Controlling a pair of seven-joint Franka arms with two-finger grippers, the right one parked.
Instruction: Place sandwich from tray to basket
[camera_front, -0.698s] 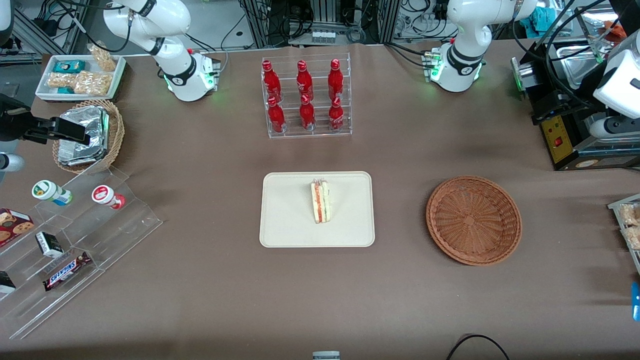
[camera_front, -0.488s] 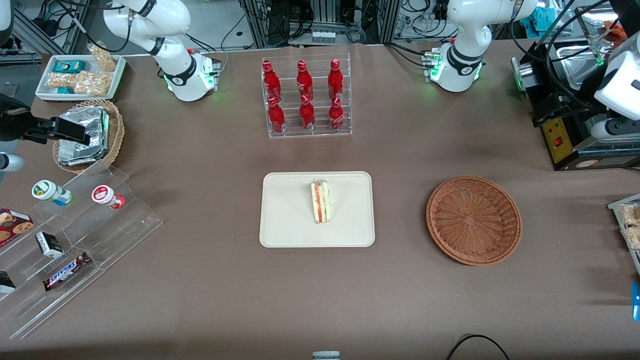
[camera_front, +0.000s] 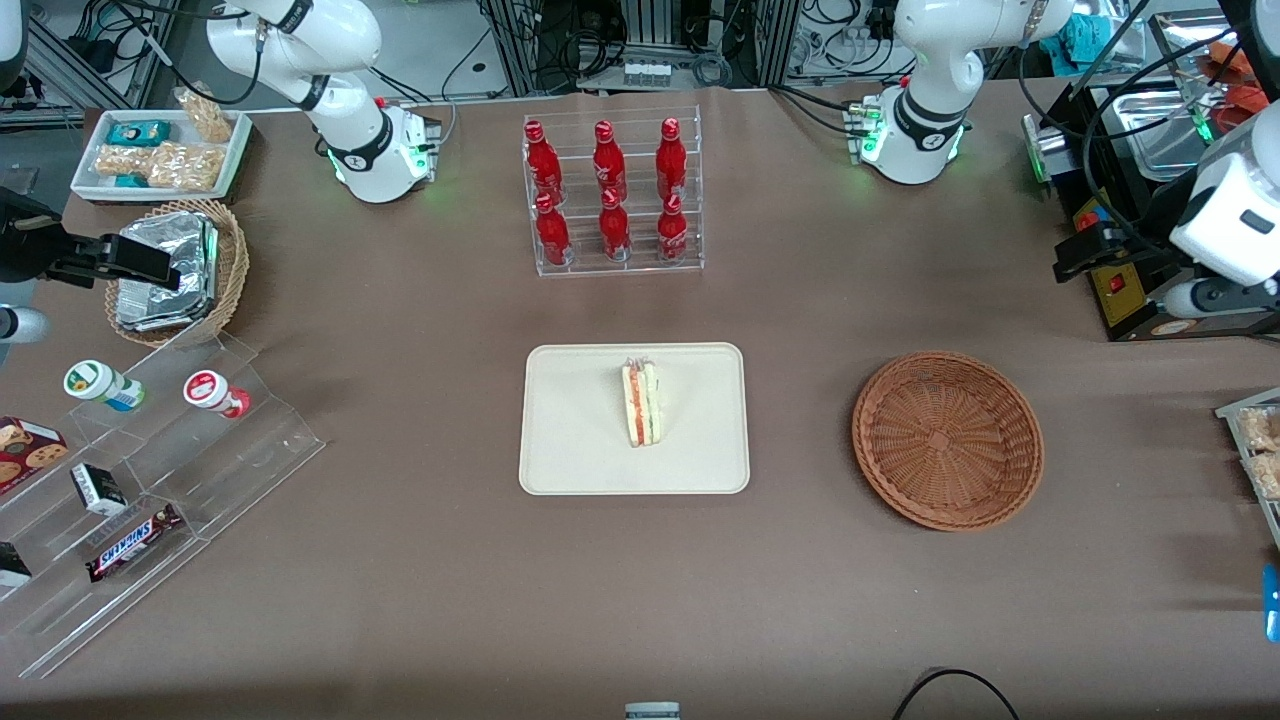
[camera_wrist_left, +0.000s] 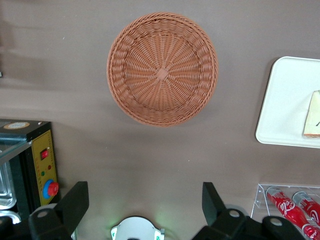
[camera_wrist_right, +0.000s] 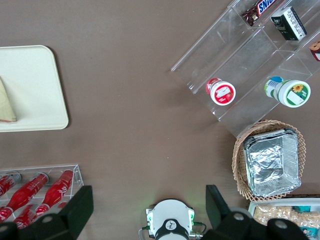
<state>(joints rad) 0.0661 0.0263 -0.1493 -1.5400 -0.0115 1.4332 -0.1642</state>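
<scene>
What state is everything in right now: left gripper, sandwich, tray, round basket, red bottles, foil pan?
Left gripper: open, near the yellow-paneled appliance
Sandwich: on the tray, ungrasped
Tray: holding only the sandwich
Round basket: empty
Red bottles: in the clear bin
Foil pan: in the woven basket
</scene>
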